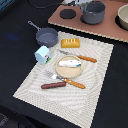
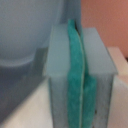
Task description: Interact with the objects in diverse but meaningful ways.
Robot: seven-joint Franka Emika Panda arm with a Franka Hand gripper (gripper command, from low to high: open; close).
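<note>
On the dark tabletop: a black surface (image 1: 15, 55) fills the exterior view, with the arm visible at its top edge.
Mat: a pale striped cloth (image 1: 95, 75) lies in the middle of the table, set at a slant.
Board: a pinkish-brown panel (image 1: 107, 30) sits along the far edge, carrying a grey pot (image 1: 93, 12), a black disc (image 1: 67, 13) and a pale bowl (image 1: 123, 16).
Pan: the grey long-handled pan (image 1: 46, 36) rests off the mat's far corner.
Plate: a round tan plate (image 1: 68, 69) at mat centre holds the silver fish (image 1: 70, 62).
Bread: the ridged yellow-orange loaf (image 1: 70, 43) lies on the mat's far edge.
Sausage: the red-brown sausage (image 1: 53, 85) lies near the mat's near edge, beside a fork (image 1: 66, 80).
Knife: an orange-handled knife (image 1: 82, 57) sits beside the plate.
Carton: the pale blue carton (image 1: 42, 54) stands at the mat's edge on the exterior view's left.
Gripper: the wrist view shows grey blocks (image 2: 100, 55) pressed flat against a green strip (image 2: 76, 75); whether the hand is closed or apart, I cannot tell.
</note>
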